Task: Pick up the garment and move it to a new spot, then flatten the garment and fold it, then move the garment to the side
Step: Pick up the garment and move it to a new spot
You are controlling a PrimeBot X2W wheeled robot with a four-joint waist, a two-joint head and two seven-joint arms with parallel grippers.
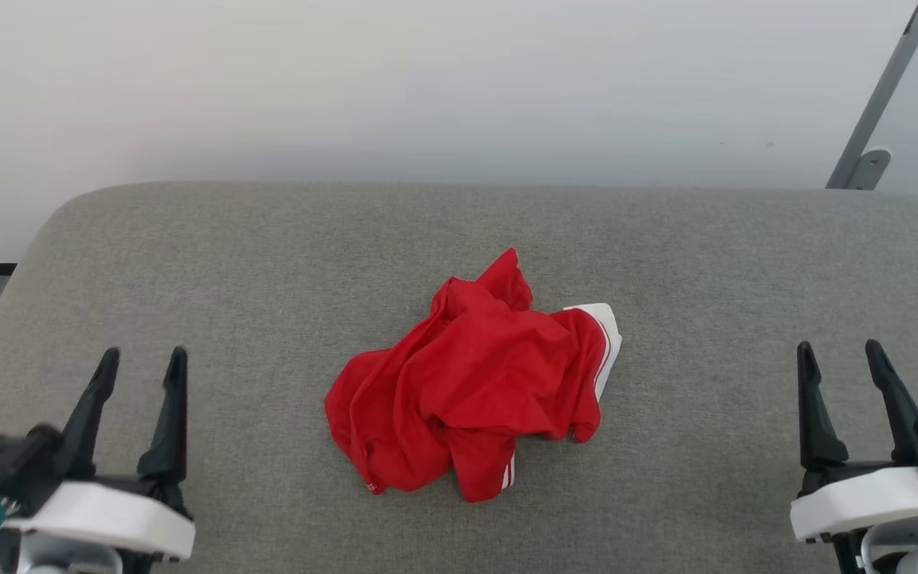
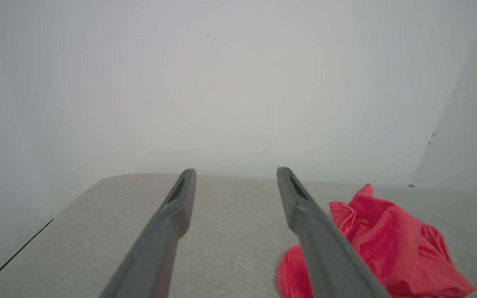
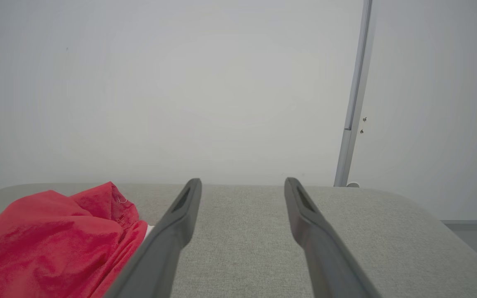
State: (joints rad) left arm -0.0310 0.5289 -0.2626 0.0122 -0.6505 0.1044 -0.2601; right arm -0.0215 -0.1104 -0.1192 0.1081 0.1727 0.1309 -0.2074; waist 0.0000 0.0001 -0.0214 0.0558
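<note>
Garment (image 1: pixel 471 383) lies in a crumpled red heap on the grey cushion (image 1: pixel 268 255). It sits between the two claws and well apart from both. It is off to the right of the left claw (image 1: pixel 146 351) and off to the left of the right claw (image 1: pixel 838 344).

Both claws have their fingers spread apart and hold nothing. The left wrist view looks along the left claw (image 2: pixel 236 169) and shows the garment (image 2: pixel 387 244) past its right finger. The right wrist view looks along the right claw (image 3: pixel 242 179) and shows the garment (image 3: pixel 44 240) past its left finger.

The cloth looks thin, soft and floppy, and I think it is very light. It will not keep its shape when lifted and will hang down and swing. It looks smooth, so it may slip out of a weak pinch. It will not break.

A good place to take hold looks like the white band (image 1: pixel 606 335), on the side of the heap nearer the right claw. It looks thicker than the rest and it marks a real edge. The little peak (image 1: pixel 507 271) at the far end of the heap also sticks up, so fingers could close around it. A claw that grabs into the middle may catch many layers at once.

Thin white stripes (image 1: pixel 509 474) show at the near edge of the heap. I see no brand, label or words to read.
</note>
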